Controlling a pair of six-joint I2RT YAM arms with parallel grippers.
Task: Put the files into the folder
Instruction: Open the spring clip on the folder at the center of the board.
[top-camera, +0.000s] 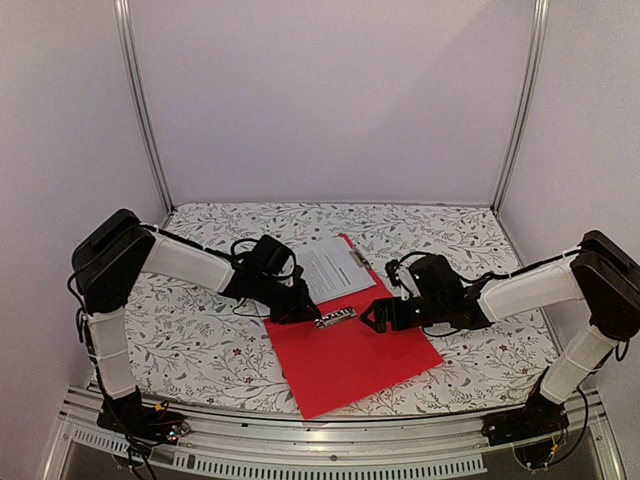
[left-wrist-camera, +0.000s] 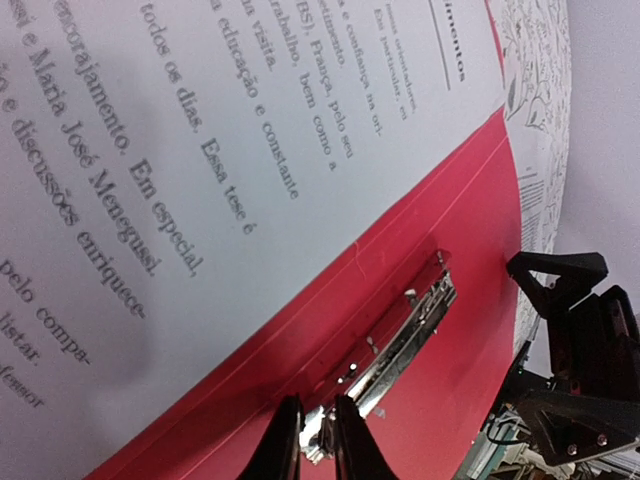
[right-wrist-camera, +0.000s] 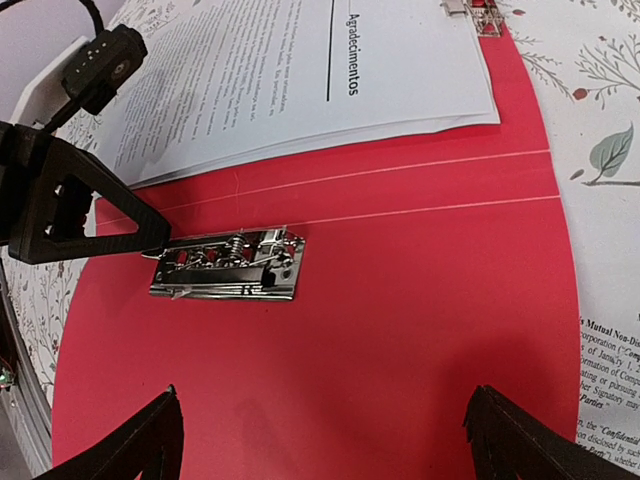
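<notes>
"Agradecimentos" on the files (right-wrist-camera: 300, 70) (Portuguese body text)

Floral tablecloth (top-camera: 200, 340); white back wall (top-camera: 330, 100); aluminium corner post (top-camera: 145, 110).

Two matching arms — black joints, white shells.
The black-and-white left arm (top-camera: 185, 262) and black-and-white right arm (top-camera: 530, 290) carry boxy black joint housings between white link covers, with thin black cables (top-camera: 236, 243) looping at the wrists. The black plastic left claw (top-camera: 300, 312) and black plastic right claw (top-camera: 375, 315) have triangular open-framed fingers (right-wrist-camera: 130, 215) — small silver screws (left-wrist-camera: 600, 440) dot the right one.
</notes>
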